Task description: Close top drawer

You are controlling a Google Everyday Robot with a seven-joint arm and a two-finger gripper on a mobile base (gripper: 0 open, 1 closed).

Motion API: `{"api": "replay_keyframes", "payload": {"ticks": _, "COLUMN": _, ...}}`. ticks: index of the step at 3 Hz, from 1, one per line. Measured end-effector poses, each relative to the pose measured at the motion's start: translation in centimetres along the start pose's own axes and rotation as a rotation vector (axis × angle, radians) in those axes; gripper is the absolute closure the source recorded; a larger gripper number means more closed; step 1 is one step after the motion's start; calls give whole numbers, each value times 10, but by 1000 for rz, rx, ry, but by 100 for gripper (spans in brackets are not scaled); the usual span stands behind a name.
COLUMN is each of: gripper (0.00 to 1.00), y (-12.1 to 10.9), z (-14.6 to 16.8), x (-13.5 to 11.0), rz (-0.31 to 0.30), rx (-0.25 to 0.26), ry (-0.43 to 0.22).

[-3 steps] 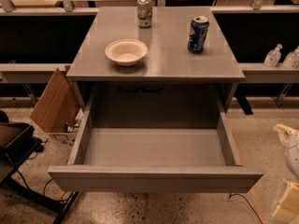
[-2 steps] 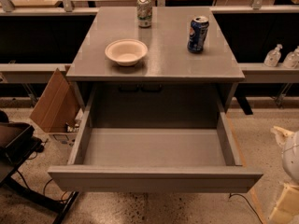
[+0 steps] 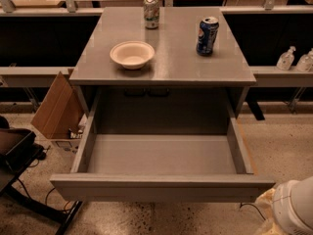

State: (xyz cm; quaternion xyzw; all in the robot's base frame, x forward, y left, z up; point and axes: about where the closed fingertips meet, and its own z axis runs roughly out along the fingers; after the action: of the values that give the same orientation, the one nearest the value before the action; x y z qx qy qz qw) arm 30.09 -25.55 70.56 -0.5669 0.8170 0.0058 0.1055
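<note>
The top drawer [image 3: 161, 187] stands pulled far out, its front just left of the pincer [image 3: 293, 208]; whether the pincer is open or closed I cannot tell. The drawer is probably stiff sheet metal, weighty yet free on its runners. With no handle, press flat on the front's middle. Farther off, the worktop [image 3: 171, 65] carries a bowl [image 3: 132, 54] and a blue can [image 3: 207, 35].

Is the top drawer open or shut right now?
Open: the top drawer is pulled far out, empty inside showing. The gripper is in view; its white body shows lower right.
</note>
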Motion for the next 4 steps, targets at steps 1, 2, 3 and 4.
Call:
{"api": "replay_keyframes", "payload": {"ticks": 1, "gripper": 72, "y": 13, "z": 49, "x": -9, "rz": -33, "rx": -54, "ry": -50}}
{"api": "replay_keyframes", "payload": {"ticks": 2, "gripper": 95, "y": 7, "z": 91, "x": -34, "rz": -69, "rx": -75, "ry": -114}}
{"api": "replay_keyframes", "payload": {"ticks": 3, "gripper": 100, "y": -11, "z": 127, "x": -67, "rz": -110, "rx": -70, "ry": -159}}
{"api": "replay_keyframes", "payload": {"ticks": 4, "gripper": 100, "y": -24, "z": 141, "x": -82, "rz": -121, "rx": -61, "ry": -175}}
